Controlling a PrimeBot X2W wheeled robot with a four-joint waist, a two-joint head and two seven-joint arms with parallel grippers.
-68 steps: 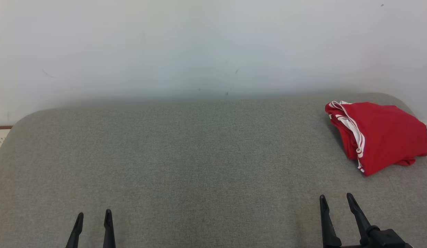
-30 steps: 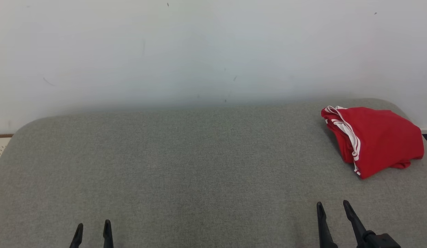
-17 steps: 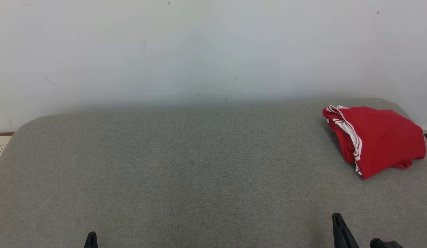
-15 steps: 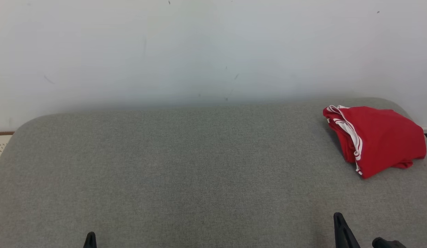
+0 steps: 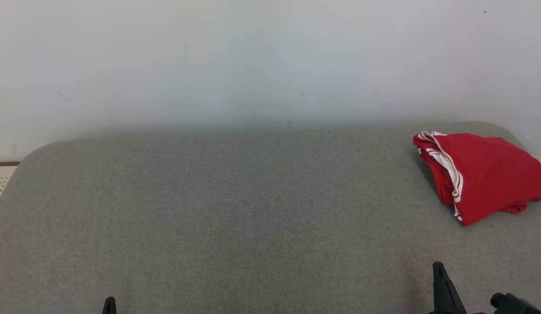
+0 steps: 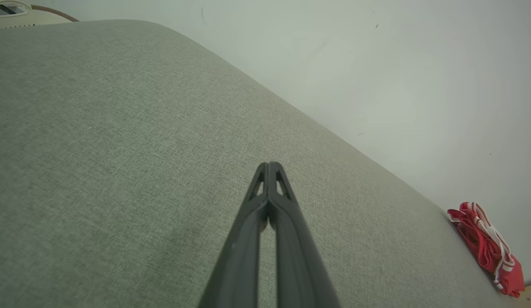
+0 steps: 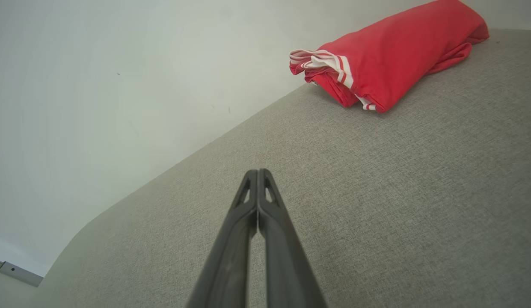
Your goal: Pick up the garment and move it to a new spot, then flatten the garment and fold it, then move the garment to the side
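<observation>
The garment (image 5: 481,174) is a red folded bundle with white striped trim, lying at the far right of the grey padded surface (image 5: 253,209). It also appears at the lower right of the left wrist view, garment (image 6: 487,246), and at the upper right of the right wrist view, garment (image 7: 389,51). My left gripper (image 5: 109,304) peeks in at the bottom left of the head view, far from the garment. Both its fingers are pressed together, left gripper (image 6: 268,164), with nothing between them. My right gripper (image 5: 439,270) sits below the garment, apart from it, and is shut and empty, right gripper (image 7: 257,172).
A pale wall (image 5: 253,61) rises right behind the surface's far edge. The surface's corners are rounded, and the garment lies close to the right rear corner. A cream perforated object (image 5: 0,179) shows past the left edge.
Both grippers have closed from open to shut on nothing and drawn down toward the bottom edge of the head view. The garment has stayed where it was; the head view shifted slightly.
</observation>
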